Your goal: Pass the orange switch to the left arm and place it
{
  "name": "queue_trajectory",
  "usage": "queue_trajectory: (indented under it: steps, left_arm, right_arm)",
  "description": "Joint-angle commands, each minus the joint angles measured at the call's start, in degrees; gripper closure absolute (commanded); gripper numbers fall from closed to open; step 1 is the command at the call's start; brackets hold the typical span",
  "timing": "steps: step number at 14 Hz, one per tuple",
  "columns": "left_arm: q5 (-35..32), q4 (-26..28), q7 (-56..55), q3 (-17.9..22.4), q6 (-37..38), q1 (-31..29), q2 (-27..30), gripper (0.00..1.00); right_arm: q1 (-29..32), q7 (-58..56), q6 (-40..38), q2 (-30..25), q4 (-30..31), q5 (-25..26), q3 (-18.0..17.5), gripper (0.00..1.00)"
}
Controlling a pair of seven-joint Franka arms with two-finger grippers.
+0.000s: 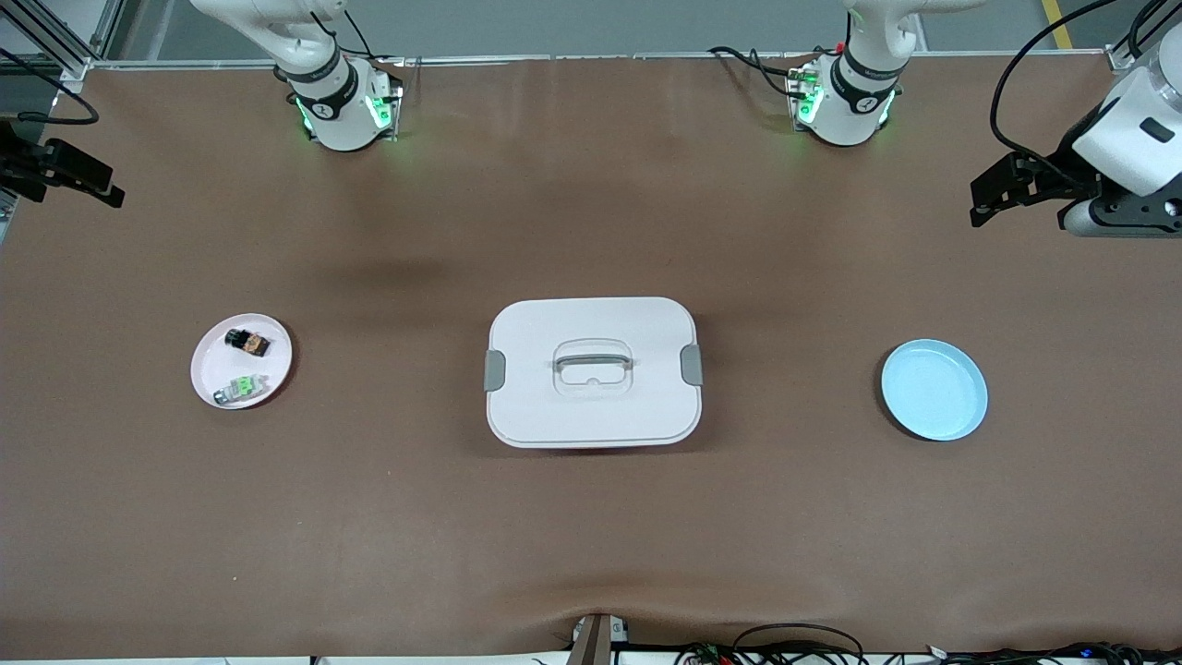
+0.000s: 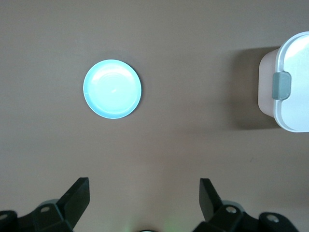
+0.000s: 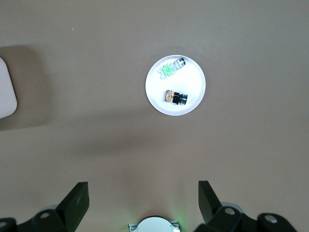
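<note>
One brown table [image 1: 591, 536] (box [image 1: 592, 371] centred) fills view.

Brown table [image 1: 591, 517], plain and unpatterned. White box [image 1: 591, 406] with grey side latches [image 1: 495, 369] and a grey-edged lid handle [image 1: 592, 358]. Pale pink-white plate [image 1: 208, 369] carrying the black switch [image 1: 247, 342] with an orange-brown face and a green-and-clear part [image 1: 242, 388]. Light blue plate [image 1: 934, 389], plain. White arms with black joint bands; black left gripper [image 2: 144, 203] and right gripper [image 3: 144, 203], jaws spread, with bare brown table between them.
</note>
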State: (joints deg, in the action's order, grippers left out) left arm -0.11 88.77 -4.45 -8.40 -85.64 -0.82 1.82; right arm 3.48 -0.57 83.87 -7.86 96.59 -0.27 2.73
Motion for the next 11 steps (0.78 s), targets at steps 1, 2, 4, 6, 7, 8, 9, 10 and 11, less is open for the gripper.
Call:
queue_trajectory:
  steps: [1, 2, 4, 6, 7, 8, 9, 10, 11]
  left_arm:
    - [-0.59, -1.14, 0.67, 0.05, 0.48, -0.15, -0.32, 0.0]
    - [-0.59, -1.14, 0.67, 0.05, 0.48, -0.15, -0.32, 0.0]
    - [-0.59, -1.14, 0.67, 0.05, 0.48, -0.15, -0.41, 0.0]
    - [-0.59, -1.14, 0.67, 0.05, 0.48, -0.15, -0.32, 0.0]
    - [-0.59, -1.14, 0.67, 0.05, 0.48, -0.15, -0.32, 0.0]
    - [-0.59, -1.14, 0.67, 0.05, 0.48, -0.15, -0.41, 0.0]
    - [-0.59, -1.06, 0.67, 0.05, 0.48, -0.15, -0.41, 0.0]
    - [-0.59, -1.14, 0.67, 0.05, 0.48, -0.15, -0.41, 0.0]
    - [-0.51, -1.14, 0.67, 0.05, 0.48, -0.15, -0.32, 0.0]
  right_arm:
    - [-0.22, 0.22, -0.64, -0.49, -0.52, 0.62, -0.09, 0.0]
    - [-0.22, 0.22, -0.64, -0.4, -0.52, 0.62, -0.09, 0.0]
    - [-0.31, 0.22, -0.64, -0.4, -0.52, 0.62, -0.09, 0.0]
    - [-0.66, 0.22, -0.64, -0.4, -0.52, 0.62, -0.09, 0.0]
    - [-0.75, 0.22, -0.64, -0.4, -0.52, 0.62, -0.09, 0.0]
    - [-0.75, 0.22, -0.64, -0.4, -0.52, 0.62, -0.09, 0.0]
    - [-0.75, 0.22, -0.64, -0.4, -0.52, 0.71, -0.09, 0.0]
    - [-0.75, 0.39, -0.64, -0.4, -0.52, 0.62, -0.09, 0.0]
    - [-0.58, 0.31, -0.72, -0.4, -0.52, 0.62, 0.0, 0.0]
